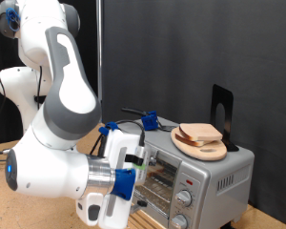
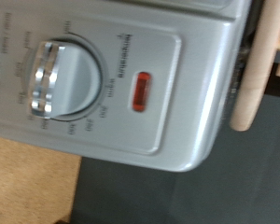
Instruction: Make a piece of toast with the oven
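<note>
Hiding oven point(image 1: 195, 176) door: arm, jaws out of sight; toast point(image 1: 201, 135) atop.

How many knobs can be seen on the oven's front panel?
2 in the exterior view: one knob above, another below it at the frame's bottom edge. The wrist view shows one knob close up. The oven is cropped, so more may be hidden.

The oven point(image 1: 195, 181) is sitting on the table point(image 1: 5, 205) at the exterior view's lower right. A board point(image 1: 202, 148) is lying on its roof, carrying two pieces of toast point(image 1: 200, 134). The hand point(image 1: 119, 186) is hanging just before the oven's front, left of its knobs point(image 1: 184, 198).
</note>
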Tool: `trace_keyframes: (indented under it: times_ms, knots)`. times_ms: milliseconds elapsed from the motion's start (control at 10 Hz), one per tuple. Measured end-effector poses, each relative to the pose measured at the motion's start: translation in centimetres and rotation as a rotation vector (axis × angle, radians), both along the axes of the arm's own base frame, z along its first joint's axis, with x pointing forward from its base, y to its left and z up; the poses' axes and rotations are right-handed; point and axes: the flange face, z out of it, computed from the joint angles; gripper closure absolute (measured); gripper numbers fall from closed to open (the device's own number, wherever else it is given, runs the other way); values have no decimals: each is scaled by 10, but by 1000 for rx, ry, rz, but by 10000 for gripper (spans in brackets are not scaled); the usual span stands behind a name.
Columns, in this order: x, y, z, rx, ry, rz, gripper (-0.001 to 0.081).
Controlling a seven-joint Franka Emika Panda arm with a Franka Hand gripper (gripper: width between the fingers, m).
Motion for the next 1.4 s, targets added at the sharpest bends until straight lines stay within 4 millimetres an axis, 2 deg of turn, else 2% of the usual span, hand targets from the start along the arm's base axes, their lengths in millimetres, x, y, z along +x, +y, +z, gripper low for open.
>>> trace_keyframes:
  times_ms: [300, 600, 1000, 1400]
  knots:
    - [3, 5, -32, 8, -30, -28, -2]
    - [19, 8, -62, 33, 64, -36, -2]
    - [31, -4, -75, 113, 134, -1, -2]
    - [40, -15, -93, 99, 141, -17, -2]
